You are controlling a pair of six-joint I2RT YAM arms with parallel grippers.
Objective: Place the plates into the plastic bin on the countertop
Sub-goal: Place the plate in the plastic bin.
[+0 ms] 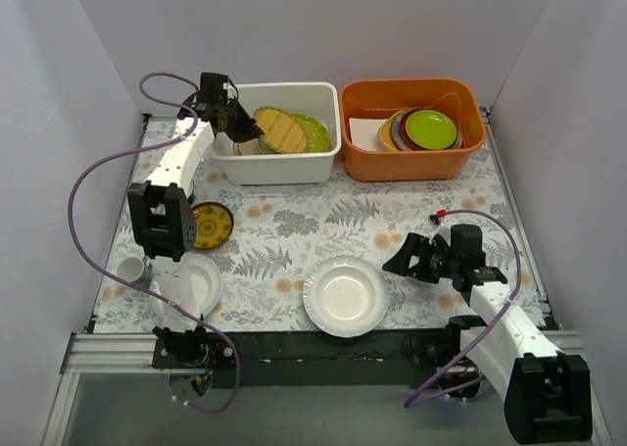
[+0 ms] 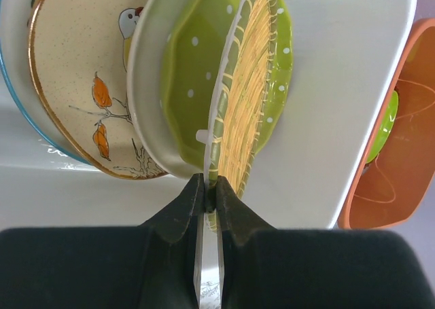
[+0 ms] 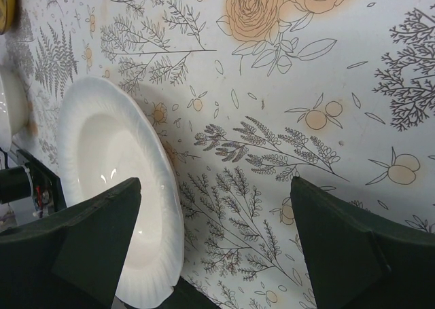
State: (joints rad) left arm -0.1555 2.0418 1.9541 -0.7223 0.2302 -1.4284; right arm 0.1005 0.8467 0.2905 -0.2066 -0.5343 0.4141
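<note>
My left gripper (image 2: 211,187) is shut on the rim of the woven bamboo plate (image 2: 248,112) and holds it on edge inside the white plastic bin (image 1: 279,167). The bamboo plate leans against a green dotted plate (image 2: 183,92), with a beige bird-and-branch plate (image 2: 81,71) behind that. On the countertop (image 1: 294,221) lie a white plate (image 1: 344,295), a second white plate (image 1: 193,281) and a small dark-yellow plate (image 1: 212,224). My right gripper (image 3: 216,181) hovers open just right of the white plate (image 3: 109,187), with nothing between its fingers.
An orange tub (image 1: 411,164) stands right of the bin and holds a stack topped by a lime-green plate (image 1: 430,128). A small white cup (image 1: 130,269) sits at the left edge, beside the left arm's base. White walls enclose the table.
</note>
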